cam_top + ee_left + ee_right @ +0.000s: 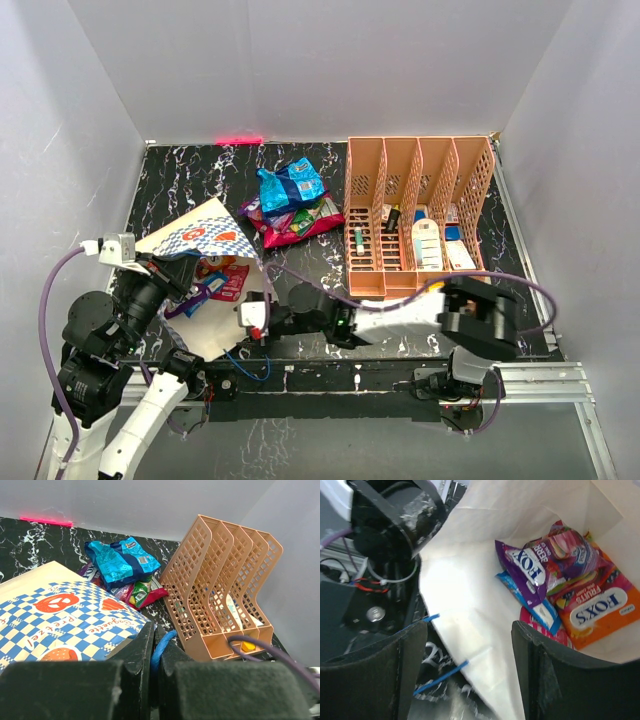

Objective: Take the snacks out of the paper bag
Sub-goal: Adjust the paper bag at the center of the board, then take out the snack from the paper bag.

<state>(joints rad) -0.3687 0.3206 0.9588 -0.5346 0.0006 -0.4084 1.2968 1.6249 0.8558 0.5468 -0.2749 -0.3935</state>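
The paper bag point(195, 235) lies on its side at the left, its mouth facing the arms. My left gripper point(154, 640) is shut on the bag's blue cord handle point(162, 645) and holds the mouth up. My right gripper point(470, 665) is open at the mouth point(245, 312), with the bag's lower lip point(485, 630) below its fingers, untouched. Inside lie snacks: a purple packet point(540, 565), an orange one point(600, 610), a blue one point(530, 600) and a pink one point(545, 630). More snacks point(290, 200) are piled on the table beyond the bag, blue on top point(122, 560).
A peach slotted organizer point(420, 215) with small bottles and boxes stands at the right, close to the snack pile. White walls close in the black marbled table point(560, 290) on three sides. The right arm's purple cable point(400, 295) runs in front of the organizer.
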